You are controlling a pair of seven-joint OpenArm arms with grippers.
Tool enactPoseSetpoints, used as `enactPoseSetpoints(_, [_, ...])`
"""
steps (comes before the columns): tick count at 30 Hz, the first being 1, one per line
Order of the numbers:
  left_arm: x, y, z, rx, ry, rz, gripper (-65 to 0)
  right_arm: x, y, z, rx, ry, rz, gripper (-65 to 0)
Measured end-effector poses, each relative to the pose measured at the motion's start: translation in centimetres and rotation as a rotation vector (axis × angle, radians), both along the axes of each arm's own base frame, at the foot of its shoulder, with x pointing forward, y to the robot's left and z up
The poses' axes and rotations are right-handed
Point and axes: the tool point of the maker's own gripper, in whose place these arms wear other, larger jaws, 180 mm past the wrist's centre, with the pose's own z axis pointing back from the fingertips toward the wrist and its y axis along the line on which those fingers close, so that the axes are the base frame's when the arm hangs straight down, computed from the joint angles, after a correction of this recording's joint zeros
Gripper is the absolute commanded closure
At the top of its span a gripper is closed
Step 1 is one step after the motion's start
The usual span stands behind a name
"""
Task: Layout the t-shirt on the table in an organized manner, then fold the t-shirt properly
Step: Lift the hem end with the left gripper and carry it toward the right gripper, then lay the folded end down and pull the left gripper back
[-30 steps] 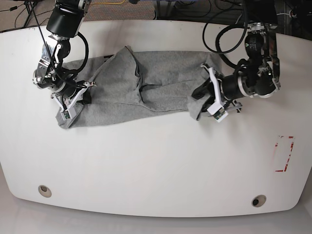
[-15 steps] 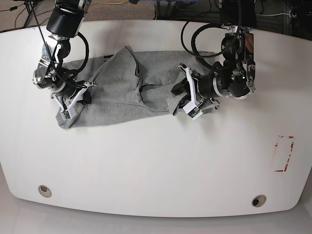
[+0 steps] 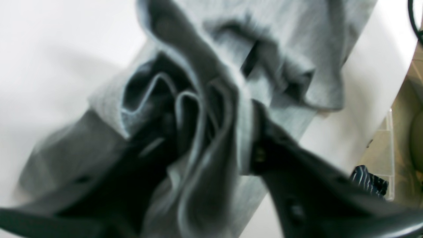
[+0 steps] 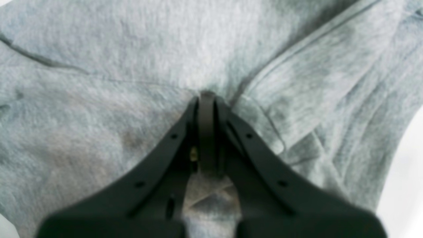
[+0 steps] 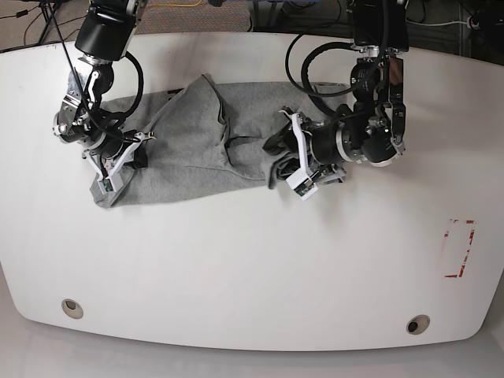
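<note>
While my right pincer (image 4: 206, 99) pinches the t-shirt (image 5: 189, 142) tight, my left pincer (image 5: 285, 153) straddles bunched fabric, jaws parted.

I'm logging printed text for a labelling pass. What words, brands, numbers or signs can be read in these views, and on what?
None can be read.
The t-shirt: only plain grey cloth shows in all three views; no lettering is visible.
The table: a red-outlined rectangle mark near its edge, a sign without any readable characters.
Small tags by the right gripper and left gripper: too small to read.
</note>
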Motion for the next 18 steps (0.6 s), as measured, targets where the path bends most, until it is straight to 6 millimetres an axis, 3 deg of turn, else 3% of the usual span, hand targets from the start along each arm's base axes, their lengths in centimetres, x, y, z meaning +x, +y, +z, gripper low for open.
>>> enactPoseSetpoints(6, [-1.0, -2.7, 1.2, -0.014, 0.007, -0.085, -33.1, 0.0, 0.0, 0.0, 0.001, 0.000, 0.000, 0.0])
enactPoseSetpoints(10, [-0.2, -3.0, 3.7, -0.043, -0.042, -0.107, -32.5, 0.0, 0.0, 0.0, 0.003, -0.001, 0.000, 0.0])
enactPoseSetpoints(14, [1.6, -1.2, 5.6, -0.074, -0.098, -0.041, -32.6, 0.0, 0.0, 0.0, 0.003, 0.000, 0.000, 0.0])
enactPoseSetpoints(18, [3.3, 3.8, 4.8, -0.018, -0.092, 0.081, -32.6, 0.0, 0.0, 0.0, 0.004, -0.001, 0.000, 0.0])
